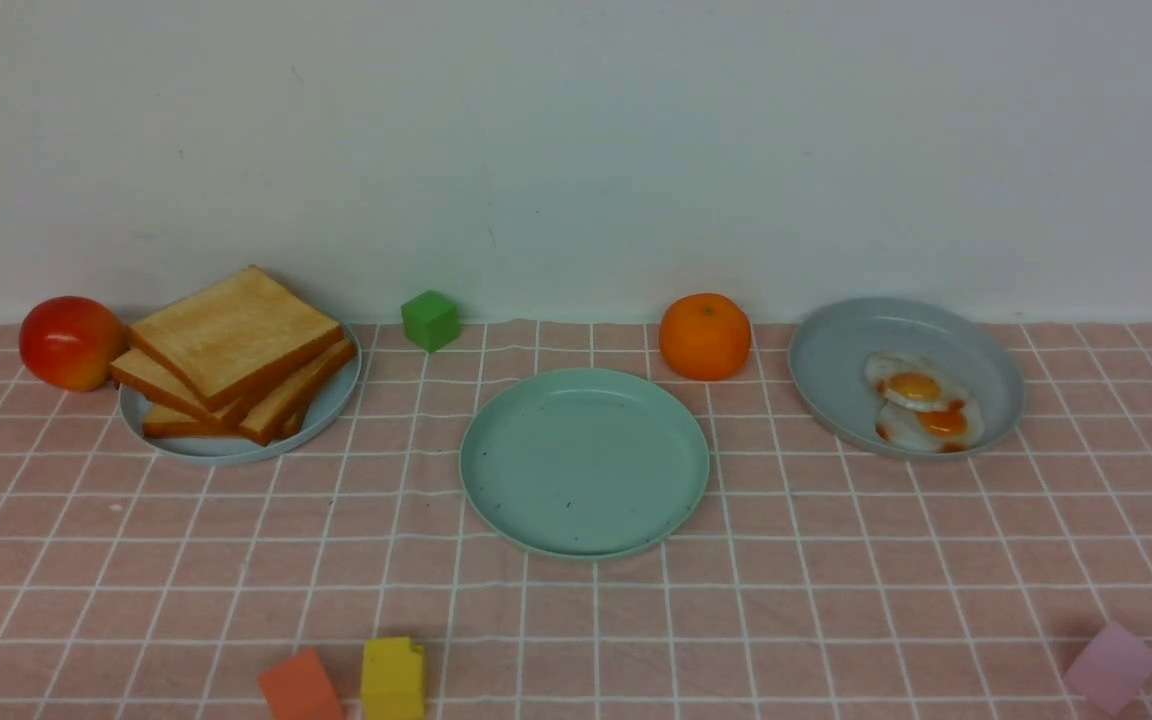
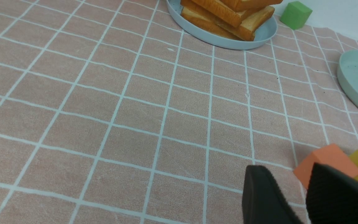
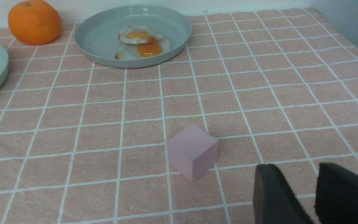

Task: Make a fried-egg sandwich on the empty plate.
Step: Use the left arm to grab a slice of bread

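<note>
The empty mint-green plate (image 1: pixel 584 460) lies in the middle of the pink checked cloth. Several toast slices (image 1: pixel 236 340) are stacked on a pale blue plate (image 1: pixel 206 452) at the back left. Two fried eggs (image 1: pixel 921 405) overlap on a grey-blue plate (image 1: pixel 836 350) at the back right. Neither arm shows in the front view. My left gripper (image 2: pixel 287 169) hovers low over the cloth beside an orange cube (image 2: pixel 328 158), open and holding nothing, far from the toast (image 2: pixel 228 12). My right gripper (image 3: pixel 294 168) is open too, near a pink cube (image 3: pixel 193 151), well short of the eggs (image 3: pixel 140 42).
A red apple (image 1: pixel 71 342) sits left of the toast plate. A green cube (image 1: pixel 430 320) and an orange fruit (image 1: pixel 704 336) stand behind the mint plate. Orange (image 1: pixel 301 688) and yellow (image 1: pixel 393 678) cubes lie at the front edge, the pink cube (image 1: pixel 1111 667) at front right.
</note>
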You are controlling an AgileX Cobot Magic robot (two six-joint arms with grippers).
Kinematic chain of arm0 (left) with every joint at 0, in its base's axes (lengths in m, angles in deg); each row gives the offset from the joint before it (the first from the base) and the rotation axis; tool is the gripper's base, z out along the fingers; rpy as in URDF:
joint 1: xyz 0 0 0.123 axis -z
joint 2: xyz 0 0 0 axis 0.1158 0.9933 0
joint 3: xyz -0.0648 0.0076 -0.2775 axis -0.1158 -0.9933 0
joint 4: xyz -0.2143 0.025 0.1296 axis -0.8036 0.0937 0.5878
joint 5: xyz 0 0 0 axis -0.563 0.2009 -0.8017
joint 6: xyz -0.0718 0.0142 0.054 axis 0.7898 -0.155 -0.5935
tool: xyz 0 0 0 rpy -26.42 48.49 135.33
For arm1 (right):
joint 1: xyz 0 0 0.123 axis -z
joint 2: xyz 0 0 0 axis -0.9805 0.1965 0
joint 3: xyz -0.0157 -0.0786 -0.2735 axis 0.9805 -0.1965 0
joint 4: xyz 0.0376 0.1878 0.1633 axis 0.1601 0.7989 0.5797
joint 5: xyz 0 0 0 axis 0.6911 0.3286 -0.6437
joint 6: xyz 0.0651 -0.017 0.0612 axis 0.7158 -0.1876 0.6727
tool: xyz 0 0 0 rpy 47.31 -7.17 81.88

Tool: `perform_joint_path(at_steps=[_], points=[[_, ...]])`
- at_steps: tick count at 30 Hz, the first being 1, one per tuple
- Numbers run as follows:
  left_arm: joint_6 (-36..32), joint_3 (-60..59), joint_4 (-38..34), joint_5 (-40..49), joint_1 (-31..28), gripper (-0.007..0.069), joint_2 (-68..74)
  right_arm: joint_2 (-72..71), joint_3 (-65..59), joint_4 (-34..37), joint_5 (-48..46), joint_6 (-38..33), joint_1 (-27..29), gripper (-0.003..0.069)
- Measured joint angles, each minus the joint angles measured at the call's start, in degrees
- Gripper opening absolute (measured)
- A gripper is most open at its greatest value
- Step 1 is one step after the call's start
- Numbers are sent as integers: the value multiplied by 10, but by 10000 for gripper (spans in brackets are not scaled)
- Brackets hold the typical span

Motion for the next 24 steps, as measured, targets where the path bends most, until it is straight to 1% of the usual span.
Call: perform_joint_path(at_steps=[5, 7, 13, 15, 18, 20, 22, 24], points=[[1, 0, 1, -22, 0, 237, 0, 0, 0, 0, 0, 0, 0, 241], [18, 0, -21, -49, 0, 237, 0, 0, 0, 0, 0, 0, 0, 241], [137, 0, -210, -184, 0, 237, 0, 0, 0, 0, 0, 0, 0, 241], [148, 0, -247, -228, 0, 237, 0, 0, 0, 0, 0, 0, 0, 241], [152, 1, -261, -265, 0, 208, 0, 0, 0, 0, 0, 0, 0, 241], [154, 22, -259, -247, 0, 162, 1, 0, 0, 0, 0, 0, 0, 241], [153, 68, -238, -198, 0, 97, 19, 0, 0, 0, 0, 0, 0, 241], [136, 120, -208, -133, 0, 34, 53, 0, 0, 0, 0, 0, 0, 241]])
